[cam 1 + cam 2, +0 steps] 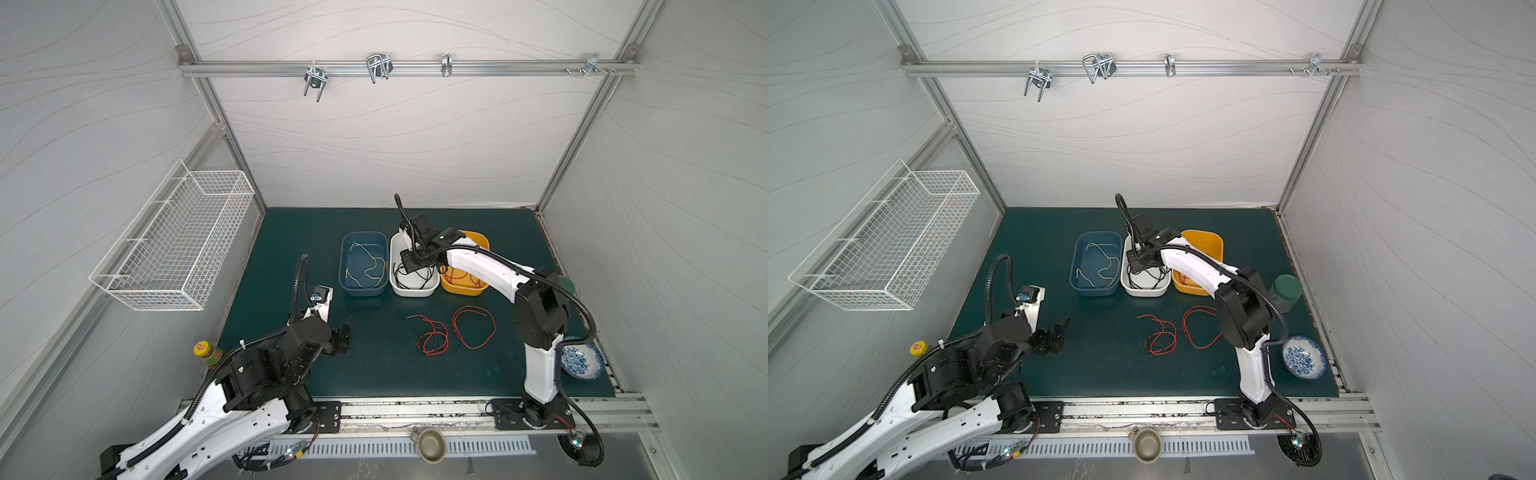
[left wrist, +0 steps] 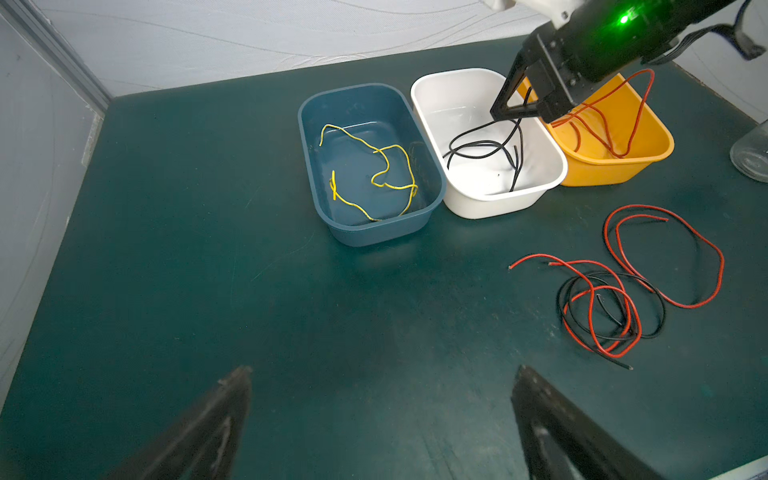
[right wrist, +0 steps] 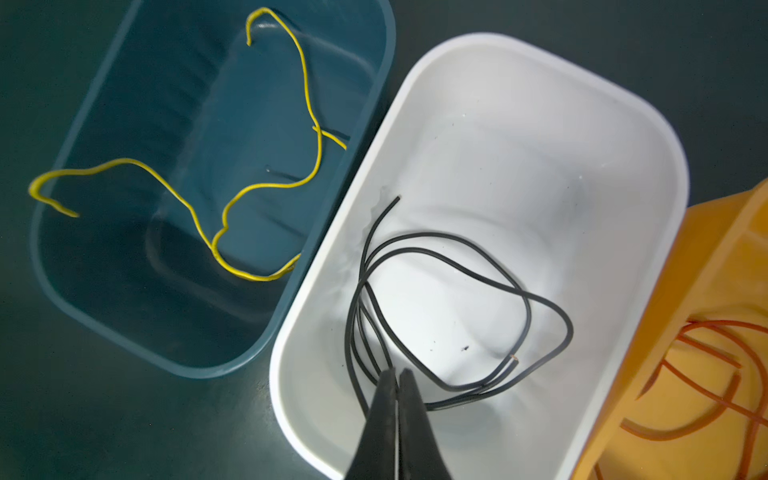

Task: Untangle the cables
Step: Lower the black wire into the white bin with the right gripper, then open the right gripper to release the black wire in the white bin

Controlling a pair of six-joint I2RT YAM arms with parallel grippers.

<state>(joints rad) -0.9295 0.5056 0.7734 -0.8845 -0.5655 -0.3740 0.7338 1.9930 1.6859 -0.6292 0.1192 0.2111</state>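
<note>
The right end effector point(image 3: 395, 376) pinches black cable point(image 3: 570, 332) over white tub point(image 3: 540, 54); left end effector point(image 2: 383, 370) spread; bottle cap point(image 1: 918, 348) writing unreadable.

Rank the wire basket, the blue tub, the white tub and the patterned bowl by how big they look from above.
In a top view:
1. wire basket, largest, though it hangs nearer the camera.
2. blue tub and white tub look alike, so they are not ranked.
3. patterned bowl, smallest, partly hidden.
</note>
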